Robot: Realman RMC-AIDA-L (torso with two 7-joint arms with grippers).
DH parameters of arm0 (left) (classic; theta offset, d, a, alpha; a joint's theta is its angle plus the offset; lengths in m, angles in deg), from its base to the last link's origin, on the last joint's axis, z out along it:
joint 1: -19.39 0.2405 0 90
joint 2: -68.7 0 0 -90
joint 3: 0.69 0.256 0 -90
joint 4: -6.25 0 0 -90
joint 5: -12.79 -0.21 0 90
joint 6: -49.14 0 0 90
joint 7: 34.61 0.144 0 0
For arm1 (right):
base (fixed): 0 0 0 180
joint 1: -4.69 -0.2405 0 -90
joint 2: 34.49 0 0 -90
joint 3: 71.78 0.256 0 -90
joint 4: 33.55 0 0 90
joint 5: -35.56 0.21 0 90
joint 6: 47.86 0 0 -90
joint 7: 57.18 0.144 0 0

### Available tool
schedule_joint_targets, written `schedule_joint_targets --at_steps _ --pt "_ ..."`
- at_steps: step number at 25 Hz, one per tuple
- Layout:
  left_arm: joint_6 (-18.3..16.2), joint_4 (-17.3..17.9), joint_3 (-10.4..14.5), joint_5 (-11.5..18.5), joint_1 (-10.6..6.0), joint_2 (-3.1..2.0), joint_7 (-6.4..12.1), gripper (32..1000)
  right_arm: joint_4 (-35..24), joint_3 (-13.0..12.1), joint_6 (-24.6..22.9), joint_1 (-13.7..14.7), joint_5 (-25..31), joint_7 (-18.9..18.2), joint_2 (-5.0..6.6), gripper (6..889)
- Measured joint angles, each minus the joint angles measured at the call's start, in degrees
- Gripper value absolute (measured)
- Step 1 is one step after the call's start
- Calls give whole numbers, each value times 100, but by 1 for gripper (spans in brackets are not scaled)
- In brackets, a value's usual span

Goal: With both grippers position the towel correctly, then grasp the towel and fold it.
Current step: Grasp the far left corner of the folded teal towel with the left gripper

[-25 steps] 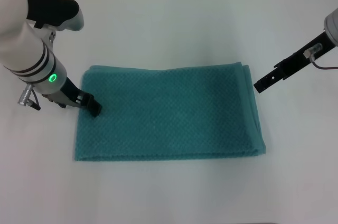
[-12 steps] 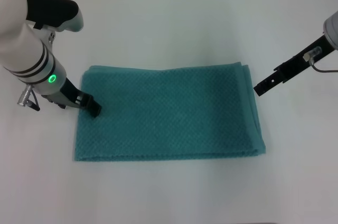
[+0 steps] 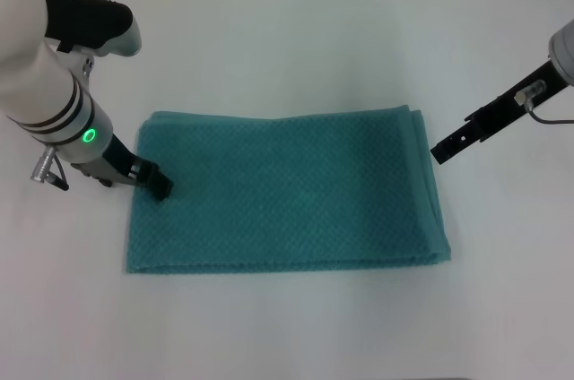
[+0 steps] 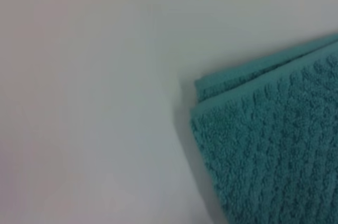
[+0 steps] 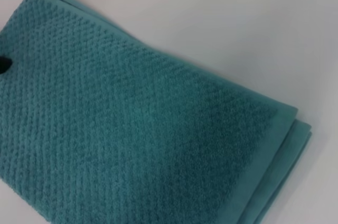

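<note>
Left gripper [image 3: 161, 185] presses on the towel's [image 3: 287, 190] left edge, barely shifted since a second ago; we can't tell its opening. Right gripper [image 3: 441, 149] has stayed still, hovering off the right edge. Towel lies flat mid-table [image 3: 296, 48]; no grasp yet.

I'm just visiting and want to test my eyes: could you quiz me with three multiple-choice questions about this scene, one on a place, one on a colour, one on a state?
1. Where is the left gripper?
A. At the towel's left edge
B. Above the towel's middle
C. Off the table

2. What colour is the towel?
A. Red
B. Teal
C. Yellow

3. How does the towel lie?
A. Crumpled in a ball
B. Hanging from a gripper
C. Flat, in layers

Answers: 1 A, its black tip sits at that edge. 2 B, blue-green in every view. 3 C, stacked edges show at the corners, while the right gripper hangs beside it.
</note>
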Motion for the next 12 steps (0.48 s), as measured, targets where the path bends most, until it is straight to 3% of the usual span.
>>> schedule_joint_targets --at_steps 12 --pt "4 1 0 27 0 9 0 844 0 0 0 0 0 0 0 857"
